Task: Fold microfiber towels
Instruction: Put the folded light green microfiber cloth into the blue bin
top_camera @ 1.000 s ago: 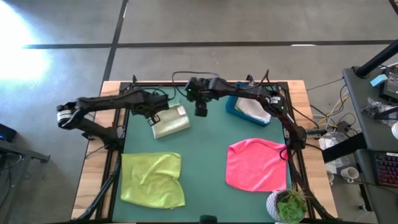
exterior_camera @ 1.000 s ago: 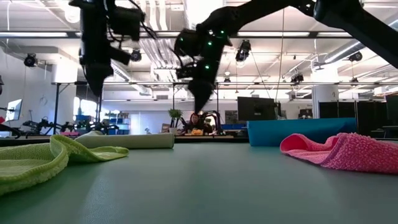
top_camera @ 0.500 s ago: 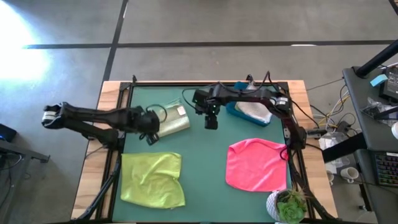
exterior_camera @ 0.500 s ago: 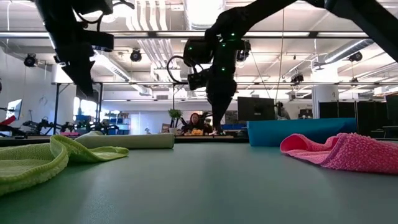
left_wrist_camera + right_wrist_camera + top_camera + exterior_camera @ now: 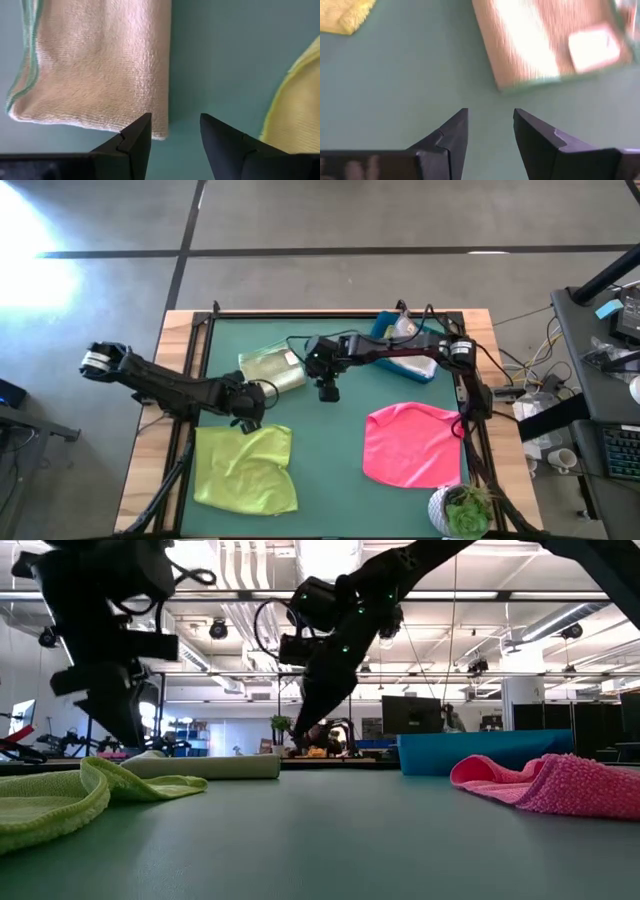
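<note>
I'm holding both grippers empty, jaws apart: left gripper (image 5: 243, 422) hovering just off the folded pale towel (image 5: 272, 369), above the lime towel (image 5: 245, 469); right gripper (image 5: 327, 391) hanging over bare mat (image 5: 330, 460) beside the pale one. Pink towel (image 5: 412, 444) is lying unfolded. Risk I'm watching: a low left finger (image 5: 131, 144) snagging the folded edge and undoing it.

Green table (image 5: 330, 450): towels (image 5: 412, 445), blue bin (image 5: 385, 358), plant (image 5: 462, 508).
</note>
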